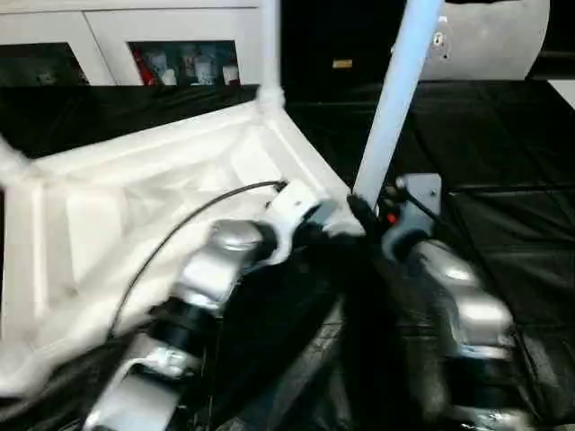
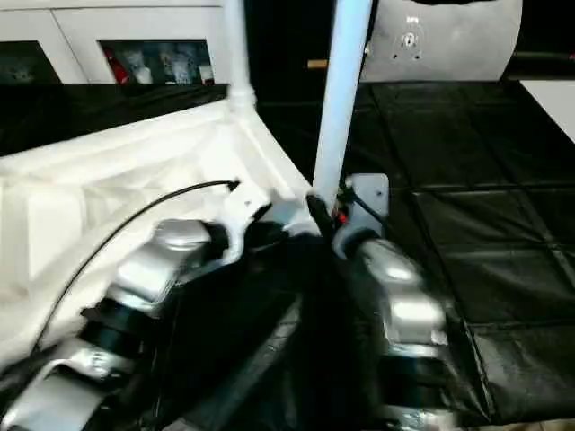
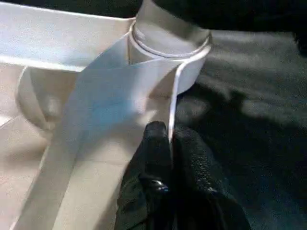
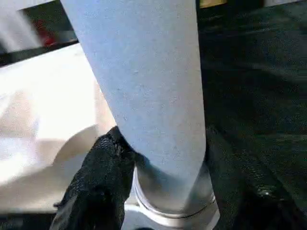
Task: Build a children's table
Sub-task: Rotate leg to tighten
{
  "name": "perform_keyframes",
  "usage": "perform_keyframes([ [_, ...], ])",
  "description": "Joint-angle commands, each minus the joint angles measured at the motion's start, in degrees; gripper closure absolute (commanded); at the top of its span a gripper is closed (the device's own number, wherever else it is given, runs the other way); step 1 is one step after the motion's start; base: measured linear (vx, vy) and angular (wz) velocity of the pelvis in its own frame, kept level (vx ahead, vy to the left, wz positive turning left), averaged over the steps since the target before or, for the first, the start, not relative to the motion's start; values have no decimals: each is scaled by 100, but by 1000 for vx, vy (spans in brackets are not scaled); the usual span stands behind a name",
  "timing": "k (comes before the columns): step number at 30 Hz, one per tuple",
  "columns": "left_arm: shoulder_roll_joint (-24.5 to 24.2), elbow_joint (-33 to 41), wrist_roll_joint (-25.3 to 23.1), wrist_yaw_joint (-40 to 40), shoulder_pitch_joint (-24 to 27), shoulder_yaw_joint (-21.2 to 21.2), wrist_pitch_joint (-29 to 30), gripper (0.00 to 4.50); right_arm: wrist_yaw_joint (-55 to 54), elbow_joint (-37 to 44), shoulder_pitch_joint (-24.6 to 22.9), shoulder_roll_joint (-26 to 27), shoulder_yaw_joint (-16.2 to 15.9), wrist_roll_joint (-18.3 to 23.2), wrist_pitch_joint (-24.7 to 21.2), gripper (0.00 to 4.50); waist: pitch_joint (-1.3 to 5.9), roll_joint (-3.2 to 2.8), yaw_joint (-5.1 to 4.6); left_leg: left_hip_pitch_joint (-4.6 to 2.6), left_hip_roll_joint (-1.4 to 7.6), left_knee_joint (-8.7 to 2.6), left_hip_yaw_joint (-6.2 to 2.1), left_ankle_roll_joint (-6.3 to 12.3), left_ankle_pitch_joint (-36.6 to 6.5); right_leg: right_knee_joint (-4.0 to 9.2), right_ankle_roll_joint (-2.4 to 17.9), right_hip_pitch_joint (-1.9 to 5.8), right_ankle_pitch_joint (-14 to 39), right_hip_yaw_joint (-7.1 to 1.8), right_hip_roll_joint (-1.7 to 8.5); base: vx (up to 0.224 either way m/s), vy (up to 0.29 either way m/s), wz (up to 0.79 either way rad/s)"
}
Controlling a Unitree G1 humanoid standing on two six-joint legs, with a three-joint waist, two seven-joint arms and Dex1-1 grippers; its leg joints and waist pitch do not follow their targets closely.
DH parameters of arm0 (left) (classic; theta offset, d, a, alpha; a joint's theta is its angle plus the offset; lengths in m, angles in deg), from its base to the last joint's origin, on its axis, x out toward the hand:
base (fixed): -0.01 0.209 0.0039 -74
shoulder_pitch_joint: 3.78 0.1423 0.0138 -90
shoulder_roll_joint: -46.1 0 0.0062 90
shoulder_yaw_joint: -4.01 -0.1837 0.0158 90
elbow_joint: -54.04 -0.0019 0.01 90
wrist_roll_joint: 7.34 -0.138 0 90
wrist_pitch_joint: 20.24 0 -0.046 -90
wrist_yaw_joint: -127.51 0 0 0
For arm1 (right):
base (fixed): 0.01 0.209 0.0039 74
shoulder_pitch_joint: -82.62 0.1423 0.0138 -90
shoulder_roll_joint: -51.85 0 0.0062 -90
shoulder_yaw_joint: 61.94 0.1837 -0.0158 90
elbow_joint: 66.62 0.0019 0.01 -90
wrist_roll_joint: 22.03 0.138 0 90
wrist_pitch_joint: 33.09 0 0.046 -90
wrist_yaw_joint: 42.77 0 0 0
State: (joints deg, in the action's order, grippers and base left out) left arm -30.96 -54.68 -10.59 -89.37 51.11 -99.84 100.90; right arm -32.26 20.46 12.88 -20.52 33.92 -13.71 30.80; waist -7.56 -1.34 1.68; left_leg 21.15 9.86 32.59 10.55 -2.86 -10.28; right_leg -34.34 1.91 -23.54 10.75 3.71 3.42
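The children's table top (image 1: 135,206) lies upside down and tilted, ribbed underside up. One white leg (image 1: 395,99) stands in the near corner socket (image 3: 168,52), leaning right. A second leg (image 1: 269,45) rises from the far corner. My right gripper (image 4: 163,139) is shut on the near leg just above the socket, with one black finger (image 4: 103,163) on each side. Beside that same socket, my left gripper (image 3: 171,132) pinches the top's thin rim (image 3: 173,96) and is shut on it.
A black sheet (image 1: 503,224) covers the ground around and under the table top. Behind stands a white cabinet with glass doors (image 1: 180,45). A pale rounded panel (image 2: 449,40) sits at the back right. My silver forearms (image 1: 216,269) cross the foreground.
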Motion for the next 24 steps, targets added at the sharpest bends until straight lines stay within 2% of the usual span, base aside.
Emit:
perform_keyframes([
  [1,280,78,152,474,-135,114,-142,450,230,-197,-182,387,-547,238,-187,213,366,87,15,-17,263,-330,-130,494,-594,494,965,299,1367,-332,482,0,0,0],
  [2,273,115,141,443,-126,86,-102,450,178,-177,-190,414,-535,213,-117,213,368,79,14,-11,265,-333,-134,519,-554,485,975,306,1270,-329,480,0,0,0],
  [3,210,145,113,369,-111,36,-100,450,143,-159,-200,436,-486,233,-44,192,371,71,10,-5,271,-334,-131,580,-502,475,1014,306,1028,-325,477,0,0,0],
  [4,155,154,74,316,-98,9,-103,450,116,-138,-211,447,-441,222,8,174,371,69,11,-10,273,-338,-134,585,-504,470,1031,308,998,-324,477,0,0,0],
  [7,-82,182,22,79,-21,-61,-189,450,295,-73,-273,272,-392,212,148,162,367,58,4,4,270,-339,-136,616,-576,474,1049,327,985,-323,486,0,0,0],
  [9,-263,243,23,-121,72,-111,-158,450,418,-14,-312,116,-335,222,221,133,369,49,-7,16,272,-335,-136,627,-504,456,1084,333,841,-326,482,0,0,0],
  [11,-429,286,28,-282,157,-134,-161,450,621,46,-347,-54,-291,278,295,123,375,53,-22,17,278,-334,-140,654,-499,440,1116,345,723,-323,482,0,0,0],
  [12,-611,318,43,-482,231,-153,-224,450,1021,156,-418,-325,-300,388,353,112,395,76,-28,28,271,-317,-139,713,-392,417,1169,379,498,-322,480,0,0,0],
  [13,-739,351,60,-620,275,-179,-301,450,1351,246,-486,-540,-323,478,382,97,389,88,-43,48,268,-312,-136,756,-352,399,1189,379,406,-324,476,0,0,0],
  [14,-739,351,60,-620,275,-179,-301,450,1351,246,-486,-540,-323,478,382,97,389,77,-33,42,270,-308,-140,794,-344,400,1196,382,363,-321,479,0,0,0],
  [16,-1005,395,123,-967,353,-247,-502,450,2096,402,-643,-1050,-359,620,499,84,386,95,-48,62,257,-290,-124,902,-298,396,1236,391,279,-315,473,0,0,0],
  [17,-1130,400,148,-1139,385,-286,-613,450,2472,456,-716,-1312,-363,683,549,68,389,95,-36,60,252,-285,-131,930,-328,405,1207,404,329,-304,469,0,0,0],
  [19,-1334,401,187,-1449,436,-347,-813,450,3065,497,-807,-1751,-360,768,593,54,376,97,-45,53,281,-287,-123,969,-409,429,1193,369,566,-301,476,0,0,0],
  [22,-1558,421,206,-1767,485,-426,-952,450,3618,504,-850,-2165,-354,875,582,24,362,90,-32,29,302,-291,-122,929,-540,464,1184,334,989,-297,480,0,0,0],
  [23,-1680,439,233,-1969,515,-474,-1049,450,3911,533,-857,-2350,-360,996,550,24,363,85,-19,20,317,-292,-119,911,-508,455,1179,322,989,-307,478,0,0,0],
  [24,-1927,472,285,-2368,569,-576,-1271,450,4479,569,-849,-2704,-415,1188,516,11,375,81,3,14,307,-284,-133,954,-544,462,1188,341,1003,-297,484,0,0,0],
])
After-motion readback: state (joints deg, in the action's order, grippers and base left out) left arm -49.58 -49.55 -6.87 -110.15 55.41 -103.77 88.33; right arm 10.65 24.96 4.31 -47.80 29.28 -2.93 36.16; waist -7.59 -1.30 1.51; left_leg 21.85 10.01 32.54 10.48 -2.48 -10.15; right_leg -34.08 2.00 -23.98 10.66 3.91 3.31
